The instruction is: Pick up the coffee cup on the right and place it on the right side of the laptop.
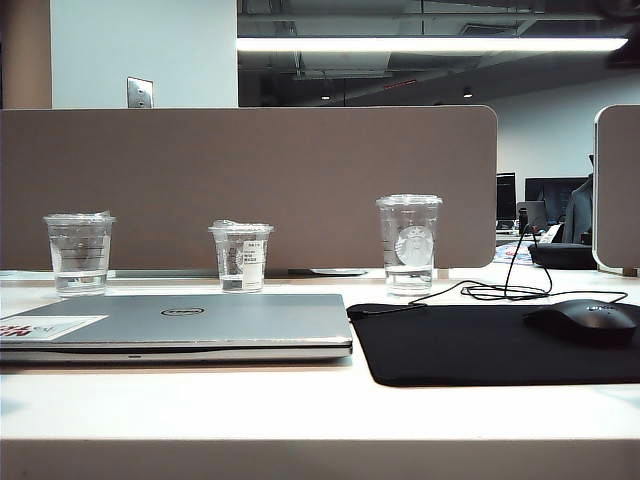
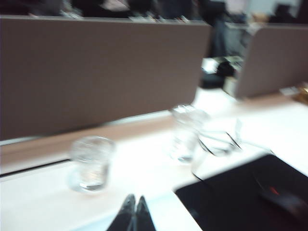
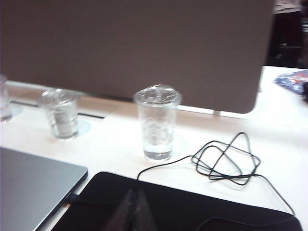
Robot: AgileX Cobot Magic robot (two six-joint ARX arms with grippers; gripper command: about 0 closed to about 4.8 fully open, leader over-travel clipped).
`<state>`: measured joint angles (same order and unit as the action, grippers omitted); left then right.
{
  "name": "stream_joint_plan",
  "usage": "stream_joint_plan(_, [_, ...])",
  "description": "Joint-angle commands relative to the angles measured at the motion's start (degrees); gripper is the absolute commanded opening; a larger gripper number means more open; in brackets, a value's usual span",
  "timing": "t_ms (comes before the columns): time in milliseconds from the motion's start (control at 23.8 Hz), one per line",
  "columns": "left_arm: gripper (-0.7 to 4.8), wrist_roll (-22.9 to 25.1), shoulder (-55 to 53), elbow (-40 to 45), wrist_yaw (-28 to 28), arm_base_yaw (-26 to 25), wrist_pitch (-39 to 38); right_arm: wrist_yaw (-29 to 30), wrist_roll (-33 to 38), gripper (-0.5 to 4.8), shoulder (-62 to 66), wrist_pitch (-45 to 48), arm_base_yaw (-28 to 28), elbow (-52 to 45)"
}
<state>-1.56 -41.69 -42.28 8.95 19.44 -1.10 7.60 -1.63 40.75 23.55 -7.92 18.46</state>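
The laptop [image 1: 180, 325] is lying closed at the front of the white surface [image 1: 300, 410], nearest the camera, and everything else is placed from it. Behind its left end a clear cup with printed lines [image 1: 79, 254] is standing upright, and behind its middle a shorter cup with a white label [image 1: 241, 257] is standing. Behind its right corner the coffee cup [image 1: 408, 243] is standing upright near the grey partition [image 1: 250, 185], apart from the laptop. Right of the laptop a black mouse pad [image 1: 480, 345] is lying, carrying a black mouse [image 1: 585, 322], with a looped black cable [image 1: 500, 290] behind it. The left gripper [image 2: 134, 214] is hovering above the laptop, jaws together. The right gripper [image 3: 133, 211] is hovering over the mouse pad, jaws together, holding nothing.
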Motion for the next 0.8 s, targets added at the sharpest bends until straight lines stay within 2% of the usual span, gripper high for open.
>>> stream_joint_plan(42, [-0.05,2.0,-3.9,-3.4,-0.3,5.0,-4.8,-0.1,-0.6,-0.09,4.3,7.3,-1.3,0.4])
stream_joint_plan(294, [-0.05,3.3,-9.7,-9.4,-0.1,9.6,-14.4,0.2,-0.4,-0.09,12.6,16.6,-1.3,0.5])
stream_joint_plan(420, [-0.05,3.1,-11.3,-11.3,2.1,9.6,-15.1,0.3,-0.1,-0.03,19.4,18.5,-1.3,2.3])
stream_joint_plan(504, [-0.05,3.1,-11.3,-11.4,2.0,9.6,-15.1,1.8,-0.1,2.14,24.1,20.5,-1.3,4.1])
stream_joint_plan(546, [-0.05,3.1,-11.3,-11.4,2.0,9.6,-15.1,1.7,-0.1,3.82,26.0,21.5,-1.3,5.0])
stream_joint_plan(588, [-0.05,3.1,-11.3,-11.4,2.0,9.6,-15.1,1.7,0.0,4.79,27.6,22.1,-1.3,5.8])
stream_joint_plan(799, [-0.05,3.1,-11.3,-11.4,2.5,9.6,-15.1,3.5,1.7,4.79,38.1,25.0,-1.3,12.1])
